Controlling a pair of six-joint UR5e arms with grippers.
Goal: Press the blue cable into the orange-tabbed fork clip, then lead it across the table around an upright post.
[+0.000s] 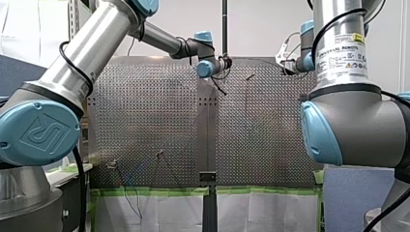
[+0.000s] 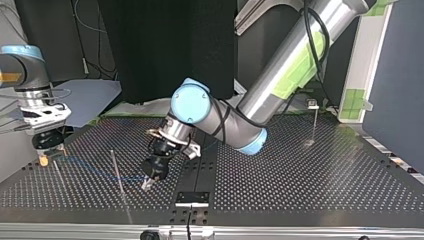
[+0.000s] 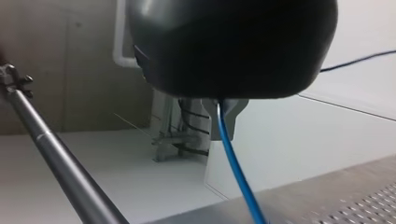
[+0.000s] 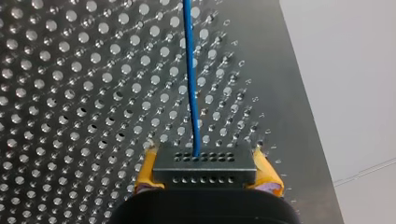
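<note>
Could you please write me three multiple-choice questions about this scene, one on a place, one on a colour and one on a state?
1. In the top view, my left gripper is:
A) low over the table, near its middle
B) at the view's right edge
C) off the table entirely

2. The cable leaving my left gripper is:
A) red
B) green
C) blue

3. My left gripper is:
A) open and empty
B) shut on the cable
C) shut on a post

Answers:
1 A: it hangs just above the table, beside the middle seam.
2 C: the left wrist view shows a blue strand.
3 B: in the left wrist view the cable runs straight out from its closed grip.
</note>
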